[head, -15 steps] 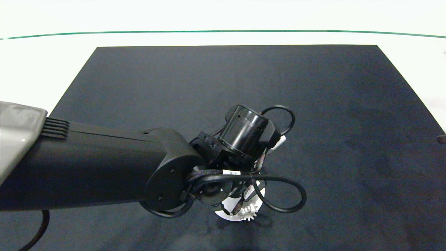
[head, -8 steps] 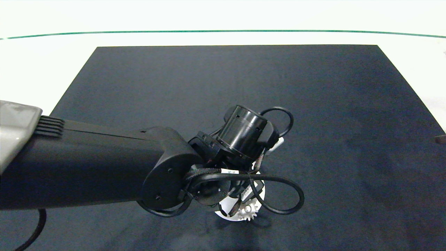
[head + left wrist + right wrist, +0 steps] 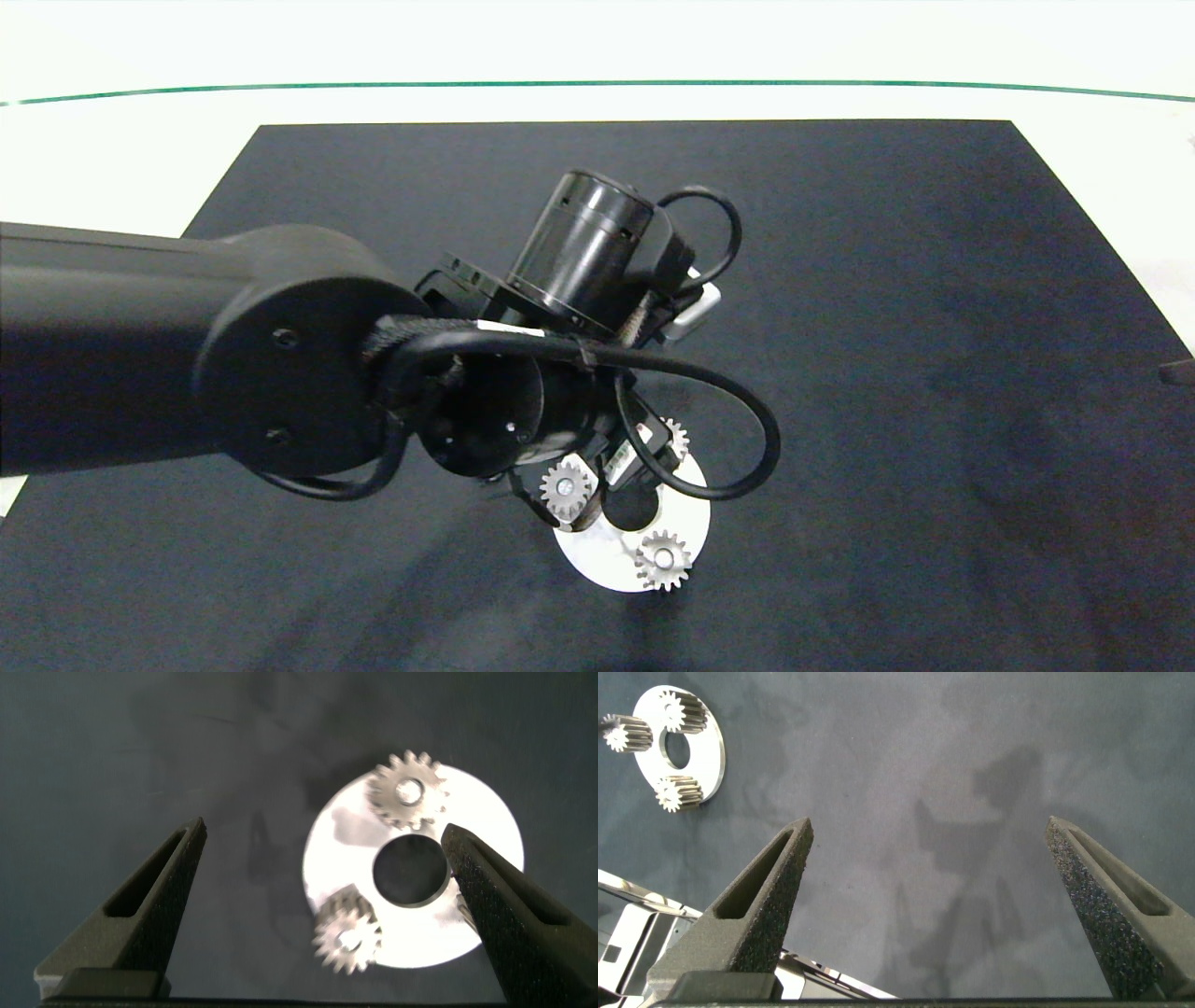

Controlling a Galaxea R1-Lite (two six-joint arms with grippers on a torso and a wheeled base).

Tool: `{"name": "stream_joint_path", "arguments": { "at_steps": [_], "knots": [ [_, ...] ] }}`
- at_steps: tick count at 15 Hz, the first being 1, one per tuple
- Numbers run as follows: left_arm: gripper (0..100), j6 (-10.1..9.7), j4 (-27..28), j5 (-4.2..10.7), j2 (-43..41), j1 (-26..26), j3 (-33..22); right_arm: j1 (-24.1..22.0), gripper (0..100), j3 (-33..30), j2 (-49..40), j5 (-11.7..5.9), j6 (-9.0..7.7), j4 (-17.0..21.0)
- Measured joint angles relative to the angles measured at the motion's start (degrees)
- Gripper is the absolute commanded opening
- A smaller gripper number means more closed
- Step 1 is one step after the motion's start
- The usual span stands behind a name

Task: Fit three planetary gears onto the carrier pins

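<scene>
My left gripper [image 3: 322, 882] hangs spread wide and empty above the white disc [image 3: 597, 569], whose pins carry the three planetary gears [image 3: 663, 559]; my right gripper [image 3: 938, 891], also spread, waits well right.

A dark mat [image 3: 887, 308] covers most of a white bench [image 3: 112, 159]. A thin green line [image 3: 597, 84] runs across the bench's far side.

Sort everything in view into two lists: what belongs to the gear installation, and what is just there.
Belongs to the job:
- three planetary gears, all seated on the white carrier disc
- left claw, open, above the disc

Just there:
- dark mat
- white table
- right claw, open over bare mat, away from the disc
</scene>
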Motion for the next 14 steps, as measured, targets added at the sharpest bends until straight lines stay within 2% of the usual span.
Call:
{"name": "stream_joint_path", "arguments": {
  "at_steps": [2, 3, 5, 6, 10, 12, 14],
  "knots": [
    [100, -3.23, 2.0, 0.02, -3.3, 0.9, 0.6, 0.0, 100, 0.1, 0.1, 0.10, 0.02, 0.0],
    [100, -5.62, 4.7, 0.00, -5.0, 1.7, 0.9, 0.0, 100, 0.2, 0.1, 0.18, 0.06, 0.0],
    [100, -12.68, 9.1, 0.00, -8.6, 3.3, 1.3, 0.0, 100, 0.8, 0.1, 0.22, 0.00, 0.1],
    [100, -15.04, 10.5, -0.02, -10.8, 4.4, 2.1, 0.0, 100, 1.3, 0.1, 0.16, -0.09, 0.1],
    [100, -18.38, 12.6, -0.04, -19.4, 10.7, 9.4, -0.5, 100, 3.1, 0.0, 0.11, -0.16, 0.4],
    [100, -20.47, 15.8, -0.06, -24.1, 13.3, 12.1, -0.7, 100, 3.6, -0.4, 0.13, -0.13, 1.2],
    [100, -22.32, 21.2, -0.09, -29.5, 14.6, 13.4, -1.0, 100, 4.1, -2.2, 0.13, -0.11, 4.1]
  ]
}}
